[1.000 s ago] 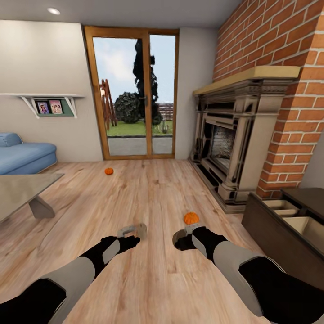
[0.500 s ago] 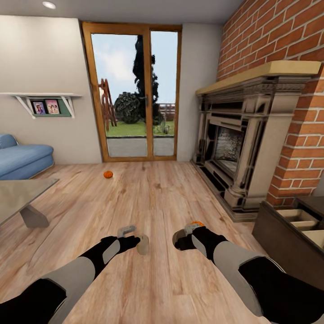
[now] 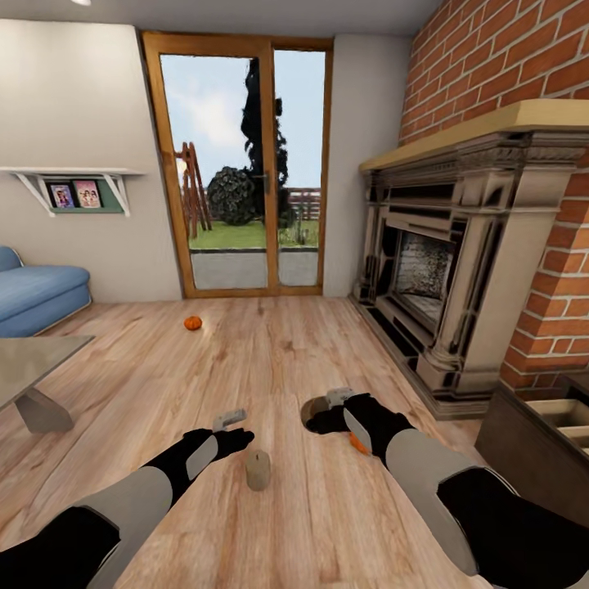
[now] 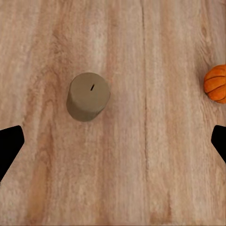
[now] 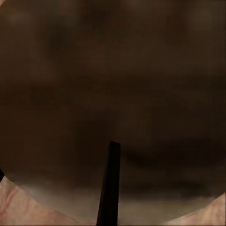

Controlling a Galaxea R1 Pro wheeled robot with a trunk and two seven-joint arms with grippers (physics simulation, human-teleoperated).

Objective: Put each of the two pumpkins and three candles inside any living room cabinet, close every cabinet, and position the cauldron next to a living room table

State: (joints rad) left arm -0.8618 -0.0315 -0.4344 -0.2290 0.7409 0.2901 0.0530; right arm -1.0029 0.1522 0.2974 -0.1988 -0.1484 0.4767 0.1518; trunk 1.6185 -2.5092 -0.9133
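A tan candle stands upright on the wood floor just ahead of my left gripper. In the left wrist view that candle lies below my open left gripper, with the black fingertips far apart. My right gripper is shut on a second candle, whose dark top and wick sit very close in the right wrist view. One orange pumpkin peeks out under my right forearm and appears as a pumpkin beside the floor candle. Another pumpkin lies far off near the glass door. The cabinet stands at the right with a pale drawer open. The table corner is at the left. The cauldron is out of view.
A large fireplace on a brick wall runs along the right. A blue sofa sits at the far left under a wall shelf. The glass door is straight ahead across the wood floor.
The camera has moved forward, so the fireplace and door look closer. The floor candle and near pumpkin are closer to me; the pumpkin is now partly under my right forearm.
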